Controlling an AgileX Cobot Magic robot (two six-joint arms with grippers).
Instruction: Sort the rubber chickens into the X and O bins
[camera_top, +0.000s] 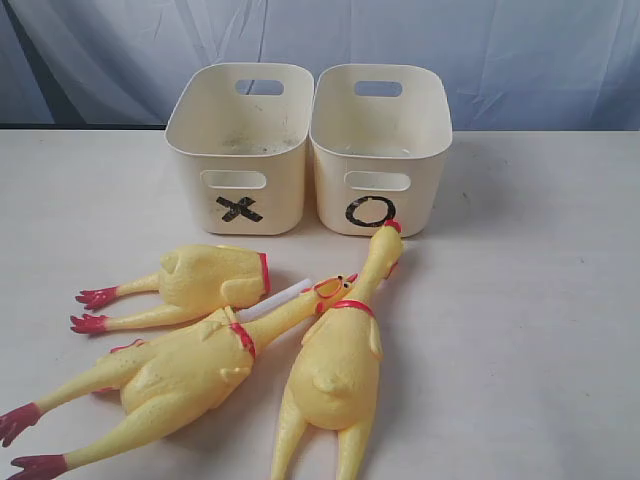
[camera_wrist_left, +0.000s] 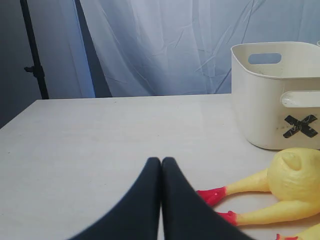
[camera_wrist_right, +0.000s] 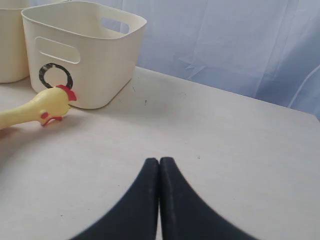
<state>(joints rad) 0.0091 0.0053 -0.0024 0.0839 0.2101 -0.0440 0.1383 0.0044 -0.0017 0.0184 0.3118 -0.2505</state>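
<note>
At the left side of the pale worktop (camera_top: 540, 330), the left tool (camera_wrist_left: 161, 161) hangs clenched, its black fingers pressed together with nothing between them. Beyond it in the left wrist view, a black stand (camera_wrist_left: 34, 50) rises before the blue-white curtain (camera_top: 500, 60).

Next lies the headless chicken body (camera_top: 215, 280). Its long axis runs nearly across the exterior view, with the red feet pointing left and the red-rimmed neck opening pointing right. Just in front of it lies the first long-necked chicken (camera_top: 180, 375) on a diagonal, feet toward the near left corner and neck stretching up and right. A white tube (camera_top: 275, 300) lies along that neck, between it and the headless body; what the tube joins to cannot be told.

Beside the first one's head lies the second long-necked chicken (camera_top: 340, 365), nearly lengthwise, legs toward the near edge. Its head points away and reaches the front wall of the O bin (camera_top: 330, 200), just below the mark. Whether it touches the wall cannot be told.

At the back stand both cream tubs, upright and side by side. The X bin (camera_top: 285, 205) stands on the left with a black X under its slot handle, and the other with a black O on the right. The chickens crowd the ground in front of them.

Farthest right, the right tool (camera_wrist_right: 159, 161) is likewise clenched on nothing, above bare worktop.
</note>
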